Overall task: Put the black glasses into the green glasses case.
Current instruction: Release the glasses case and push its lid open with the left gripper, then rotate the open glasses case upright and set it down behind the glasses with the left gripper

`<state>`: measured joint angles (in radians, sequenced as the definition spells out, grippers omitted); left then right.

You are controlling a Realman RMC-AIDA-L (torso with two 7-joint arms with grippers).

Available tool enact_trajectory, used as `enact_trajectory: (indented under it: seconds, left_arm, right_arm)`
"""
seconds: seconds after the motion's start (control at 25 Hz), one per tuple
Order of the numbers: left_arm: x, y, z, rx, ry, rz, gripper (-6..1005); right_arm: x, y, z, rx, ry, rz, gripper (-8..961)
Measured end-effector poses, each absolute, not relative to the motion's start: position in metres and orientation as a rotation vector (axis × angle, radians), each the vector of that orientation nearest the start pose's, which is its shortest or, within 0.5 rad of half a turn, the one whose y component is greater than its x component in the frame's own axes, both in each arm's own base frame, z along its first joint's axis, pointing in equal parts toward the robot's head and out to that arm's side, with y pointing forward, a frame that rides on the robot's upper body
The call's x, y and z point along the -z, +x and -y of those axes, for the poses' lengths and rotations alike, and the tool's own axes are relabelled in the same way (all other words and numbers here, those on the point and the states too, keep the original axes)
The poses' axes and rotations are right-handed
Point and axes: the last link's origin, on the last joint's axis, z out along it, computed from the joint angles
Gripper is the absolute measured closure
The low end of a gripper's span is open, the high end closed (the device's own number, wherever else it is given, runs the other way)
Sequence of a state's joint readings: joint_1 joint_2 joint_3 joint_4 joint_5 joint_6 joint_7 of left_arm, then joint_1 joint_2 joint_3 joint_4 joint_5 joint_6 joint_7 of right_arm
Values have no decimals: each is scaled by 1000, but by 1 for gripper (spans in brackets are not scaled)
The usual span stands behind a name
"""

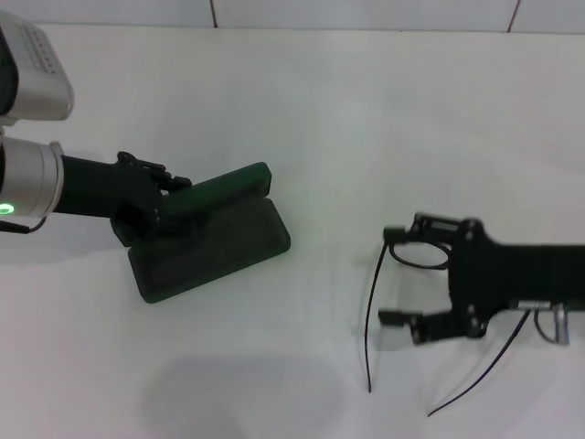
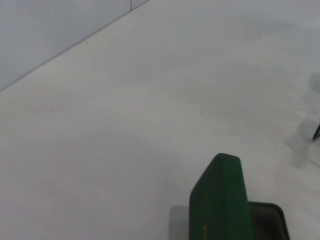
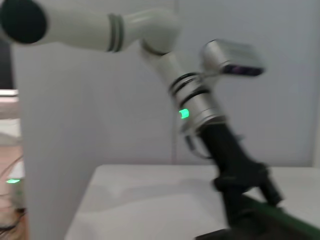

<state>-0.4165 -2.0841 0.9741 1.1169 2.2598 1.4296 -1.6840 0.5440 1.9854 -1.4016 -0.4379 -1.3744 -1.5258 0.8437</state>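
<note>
Black glasses (image 1: pixel 402 274) lie on white table (image 1: pixel 366 119) at right, temples pointing toward robot. Right gripper (image 1: pixel 395 274) is spread wide over the front frame, w/ nothing clamped. Farther left, green glasses case (image 1: pixel 210 240) sits open, lid between left gripper's closing fingers.

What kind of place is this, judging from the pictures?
Probably a robot lab or test bench: a bare white table against a plain grey wall, holding only the open green glasses case and the black glasses, with two robot arms working on them.
</note>
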Motion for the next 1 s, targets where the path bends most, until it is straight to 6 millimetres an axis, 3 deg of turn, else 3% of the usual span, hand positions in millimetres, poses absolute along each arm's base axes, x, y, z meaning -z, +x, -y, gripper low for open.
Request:
enact_trajectory:
  seconds: [0.16, 0.4, 0.48, 0.8, 1.0]
  left_arm:
    - [-30, -270, -346, 13, -2669, 528, 310]
    - [-29, -267, -355, -1, -2645, 449, 545]
    - [-28, -261, -358, -4, -2655, 399, 770]
    - [-6, -216, -378, 110, -2720, -11, 809]
    - [15, -197, -396, 105, -2727, -79, 810]
  right_arm:
    - [56, 230, -292, -819, -2991, 149, 87]
    - [60, 231, -281, -809, -3059, 189, 89]
    - [60, 232, -279, -814, -3063, 185, 89]
    - [64, 234, -273, -826, -3064, 195, 91]
    - [64, 235, -270, -838, -3063, 181, 92]
